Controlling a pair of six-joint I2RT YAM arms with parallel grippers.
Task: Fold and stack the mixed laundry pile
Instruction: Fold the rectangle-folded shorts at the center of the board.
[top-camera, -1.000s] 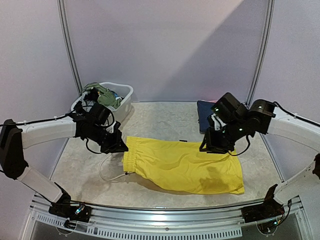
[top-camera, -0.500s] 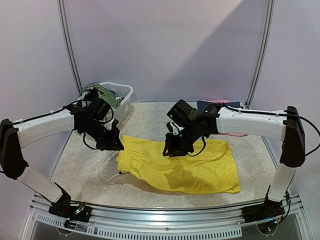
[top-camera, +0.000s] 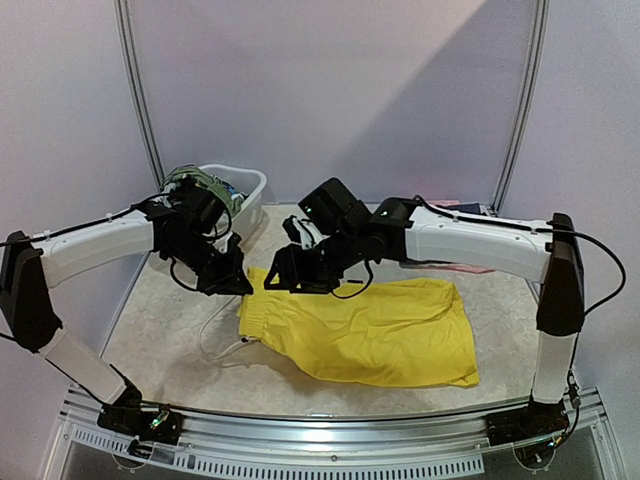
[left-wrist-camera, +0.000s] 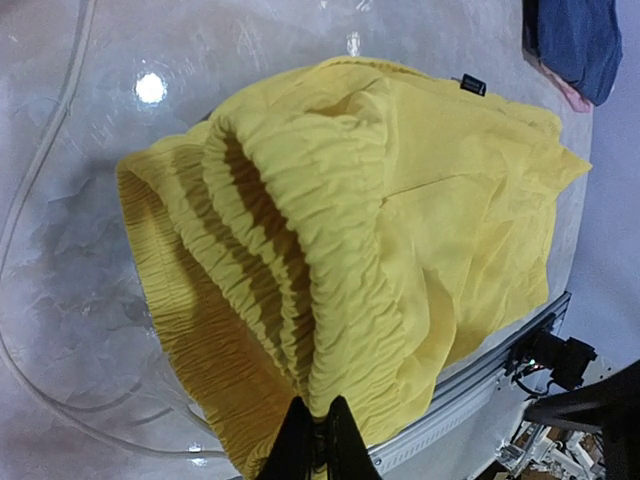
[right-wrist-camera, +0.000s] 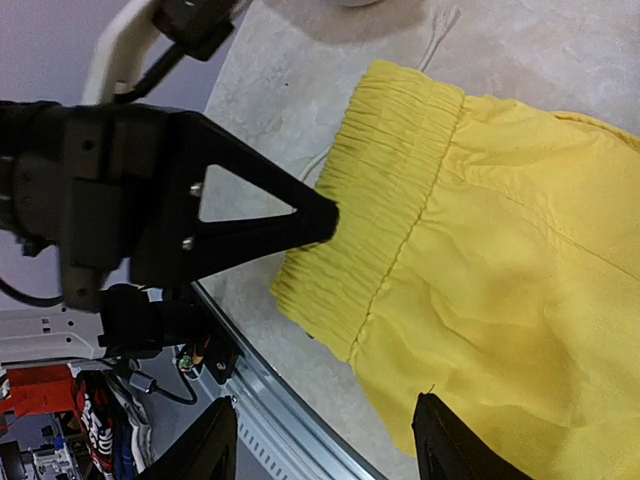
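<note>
White tub (top-camera: 251, 208) just behind yellow shorts (top-camera: 380, 325); navy cloth (left-wrist-camera: 575, 40) nearby

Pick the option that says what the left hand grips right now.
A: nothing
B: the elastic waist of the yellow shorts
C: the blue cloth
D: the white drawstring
B: in the left wrist view, the left hand is pinched shut on the gathered waist edge of the yellow shorts.
</note>
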